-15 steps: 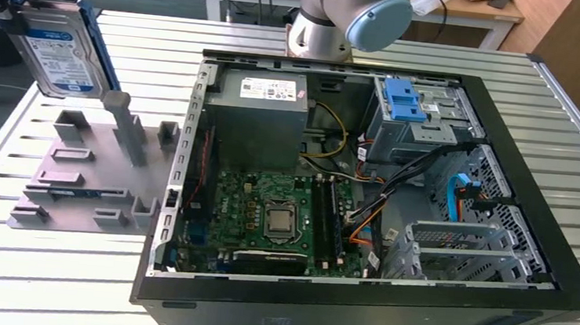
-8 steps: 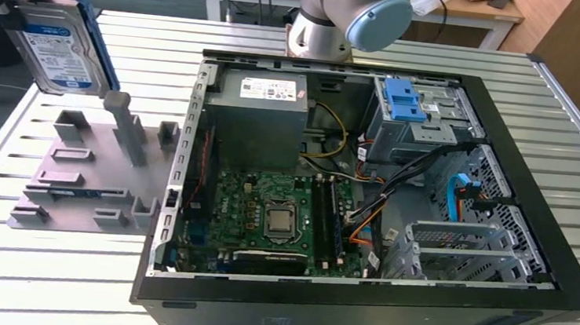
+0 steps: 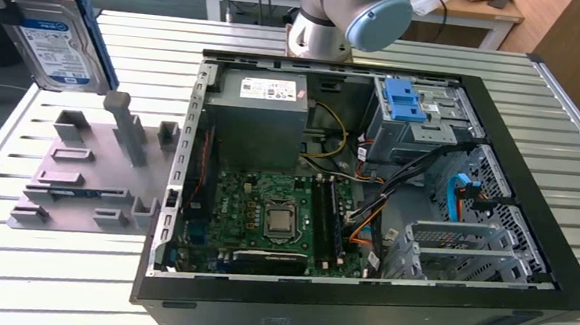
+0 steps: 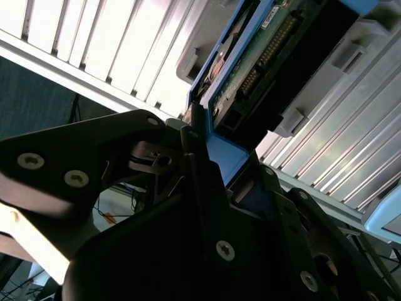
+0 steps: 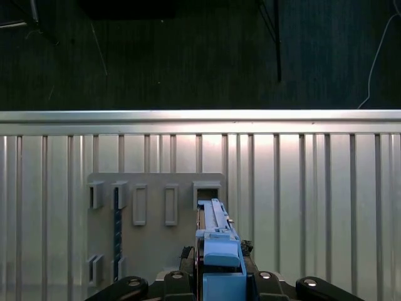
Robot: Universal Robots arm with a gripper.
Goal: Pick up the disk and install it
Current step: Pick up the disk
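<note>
The disk, a silver drive with a white-and-blue label in a blue carrier, hangs upright in the air above the table's far corner at the exterior view's left. My gripper is shut on its upper edge. In the first wrist view the disk is seen edge-on between the black fingers, above the grey holder plate. The second wrist view shows the disk's green circuit side and the blue carrier clamped in the gripper.
A grey holder plate with upright slots lies on the slatted metal table, below the disk. To the exterior view's right stands the open computer case with power-supply box, motherboard and blue-latched drive cage. The arm's base is behind the case.
</note>
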